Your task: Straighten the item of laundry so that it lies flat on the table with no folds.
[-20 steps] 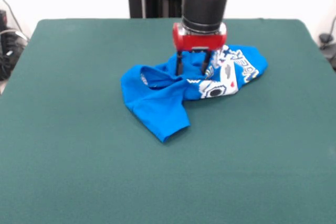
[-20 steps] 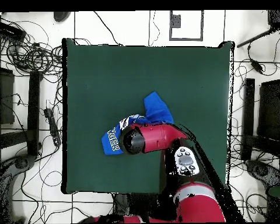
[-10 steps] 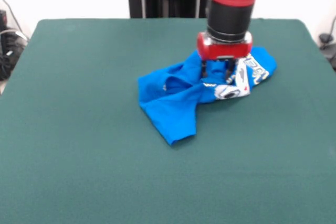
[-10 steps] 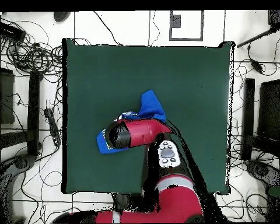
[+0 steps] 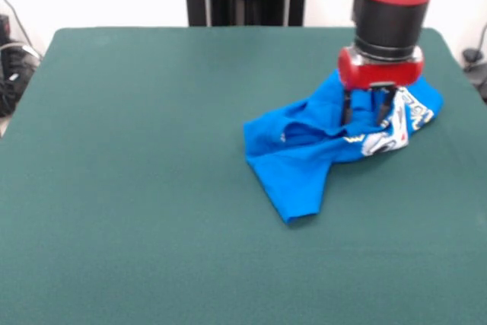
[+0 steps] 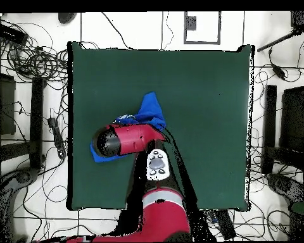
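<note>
The item of laundry (image 5: 293, 157) is a bright blue T-shirt, crumpled at the right side of the green table (image 5: 137, 188) in the front view. Its white print shows on the bunched part (image 5: 396, 131) at the right, and a plain blue flap reaches toward the table's near side. My gripper (image 5: 366, 116) stands in that bunch, open, its fingers apart down in the cloth. From overhead, blue cloth (image 6: 149, 111) sticks out past the red arm (image 6: 126, 139), which hides the gripper.
In the front view the shirt's printed end lies close to the table's right edge (image 5: 456, 58). From overhead, cables (image 6: 34, 63) and stands surround the table (image 6: 205, 95) on the floor.
The gripper has travelled steadily to the right in the front view, dragging the shirt with it across the table. The shirt stays crumpled.
</note>
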`<state>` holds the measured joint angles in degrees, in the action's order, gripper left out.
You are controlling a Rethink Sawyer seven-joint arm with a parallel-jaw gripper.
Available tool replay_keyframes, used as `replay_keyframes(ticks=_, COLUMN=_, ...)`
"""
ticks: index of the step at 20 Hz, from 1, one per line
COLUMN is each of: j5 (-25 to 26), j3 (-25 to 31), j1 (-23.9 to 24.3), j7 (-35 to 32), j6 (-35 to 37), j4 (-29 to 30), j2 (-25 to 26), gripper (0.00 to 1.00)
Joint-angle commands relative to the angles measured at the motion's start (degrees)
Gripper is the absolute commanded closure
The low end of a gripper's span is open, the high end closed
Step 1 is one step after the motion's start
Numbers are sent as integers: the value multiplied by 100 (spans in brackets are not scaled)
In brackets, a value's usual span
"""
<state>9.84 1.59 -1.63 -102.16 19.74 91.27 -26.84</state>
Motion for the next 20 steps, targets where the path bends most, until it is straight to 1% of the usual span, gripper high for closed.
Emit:
replay_keyframes(ticks=1, j5=-696, j3=-30, j1=-382, j7=-1595, j6=171, j4=-339, j2=263, gripper=0)
replay_keyframes(ticks=4, j5=-788, j3=-101, j1=-394, j7=-1500, j6=139, j4=-258, j2=235, gripper=0)
replay_keyframes(ticks=9, j5=-688, j3=-224, j1=-143, j7=-1217, j6=48, j4=396, j2=-240, gripper=0)
replay_keyframes(ticks=13, j5=-585, j3=-209, j1=113, j7=-1116, j6=-123, j4=776, j2=-373, gripper=0)
replay_keyframes(ticks=15, j5=-510, j3=-301, j1=139, j7=-1131, j6=-229, j4=879, j2=-425, gripper=0)
replay_keyframes(ticks=16, j5=-483, j3=-249, j1=218, j7=-1151, j6=-430, j4=976, j2=-457, gripper=0)
replay_keyframes(ticks=17, j5=-469, j3=-244, j1=260, j7=-1187, j6=-576, j4=1050, j2=-477, gripper=100)
replay_keyframes(ticks=20, j5=-416, j3=-389, j1=170, j7=-1246, j6=-680, j4=1061, j2=-491, gripper=100)
